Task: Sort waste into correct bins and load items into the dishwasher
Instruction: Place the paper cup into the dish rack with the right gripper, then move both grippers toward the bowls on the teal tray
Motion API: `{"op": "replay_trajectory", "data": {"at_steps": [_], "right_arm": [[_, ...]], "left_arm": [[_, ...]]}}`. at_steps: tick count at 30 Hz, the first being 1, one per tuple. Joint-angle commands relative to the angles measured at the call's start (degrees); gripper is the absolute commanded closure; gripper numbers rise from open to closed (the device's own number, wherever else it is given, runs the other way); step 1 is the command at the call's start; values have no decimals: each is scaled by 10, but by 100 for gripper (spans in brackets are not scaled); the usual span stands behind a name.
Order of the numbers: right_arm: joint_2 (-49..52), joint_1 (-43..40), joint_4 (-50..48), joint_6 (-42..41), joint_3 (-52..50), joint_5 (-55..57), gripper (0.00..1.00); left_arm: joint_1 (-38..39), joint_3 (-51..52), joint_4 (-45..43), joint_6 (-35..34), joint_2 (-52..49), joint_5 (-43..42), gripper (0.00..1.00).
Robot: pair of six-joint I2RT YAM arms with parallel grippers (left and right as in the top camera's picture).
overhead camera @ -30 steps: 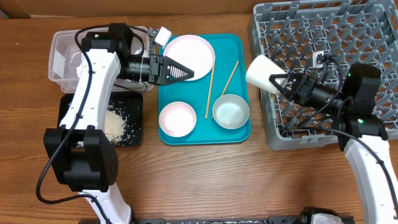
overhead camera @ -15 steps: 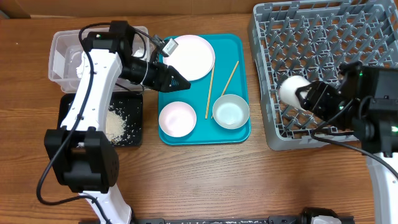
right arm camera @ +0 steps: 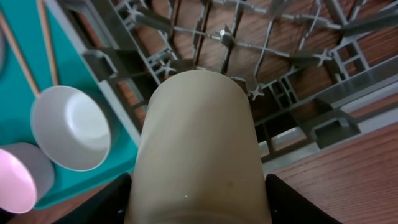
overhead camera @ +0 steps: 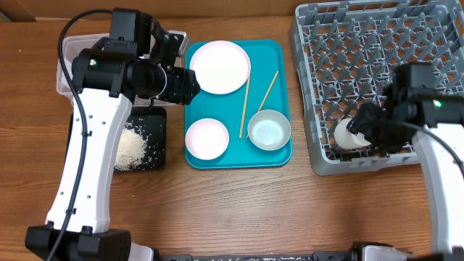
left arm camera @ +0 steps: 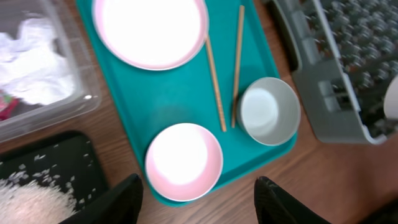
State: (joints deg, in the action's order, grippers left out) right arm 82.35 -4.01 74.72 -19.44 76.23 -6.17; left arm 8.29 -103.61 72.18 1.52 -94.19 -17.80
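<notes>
The small white cup [right arm camera: 196, 155] is clamped between the fingers of the right gripper [right arm camera: 198, 186], low in the near left corner of the grey dish rack [overhead camera: 377, 43]. Its long axis runs along the fingers, down toward the pegs. From overhead it shows as a near-round shape, and which end faces down cannot be told. Half a second ago it hung farther back over the rack's left side. The left gripper [left arm camera: 199, 202] is partly open with nothing in it, above the teal tray [left arm camera: 161, 93] holding the plate [left arm camera: 149, 28], two bowls [left arm camera: 183, 162] and chopsticks [left arm camera: 216, 84]. It has drawn back toward the tray's left edge and now points downward.
</notes>
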Motion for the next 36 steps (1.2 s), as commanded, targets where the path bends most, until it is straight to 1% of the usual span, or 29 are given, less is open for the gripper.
{"op": "replay_trajectory", "data": {"at_steps": [1,3,7,9,11,14,17,22,26,27,29,30,31,34,36], "right_arm": [[34,10,1,7,8,11,41],[57,18,1,16,8,10,41],[90,40,-5,17,8,10,36],[95,49,-10,17,8,10,29],[96,54,-14,17,8,10,19],[96,55,-18,17,8,10,14],[96,50,-24,14,14,5,14],[94,47,-19,22,69,-28,16],[87,68,-21,55,119,-80,17],[85,77,-26,62,126,-92,17],[84,102,-43,62,131,-108,17],[84,118,-53,62,131,-111,17],[85,133,-61,62,130,-111,17],[88,177,-88,58,125,-108,18],[92,204,-108,42,122,-100,18]], "left_arm": [[4,-7,0,-35,-4,60,40],[4,-7,-1,-35,-5,60,41],[4,-7,0,-35,-5,60,41],[4,-7,0,-35,-5,60,40],[4,-7,0,-35,-5,60,41],[4,-7,0,-35,-5,60,40],[4,-7,0,-35,-6,60,41],[9,-7,0,-35,-9,60,40],[20,-7,-1,-35,-10,60,40],[24,-7,-1,-35,-10,60,37],[27,-7,-1,-40,-10,58,26],[27,-7,-2,-50,-10,58,21],[26,-7,-3,-57,-10,58,19],[22,-7,-2,-67,-10,58,19],[21,-7,-1,-67,-10,58,19]]}}
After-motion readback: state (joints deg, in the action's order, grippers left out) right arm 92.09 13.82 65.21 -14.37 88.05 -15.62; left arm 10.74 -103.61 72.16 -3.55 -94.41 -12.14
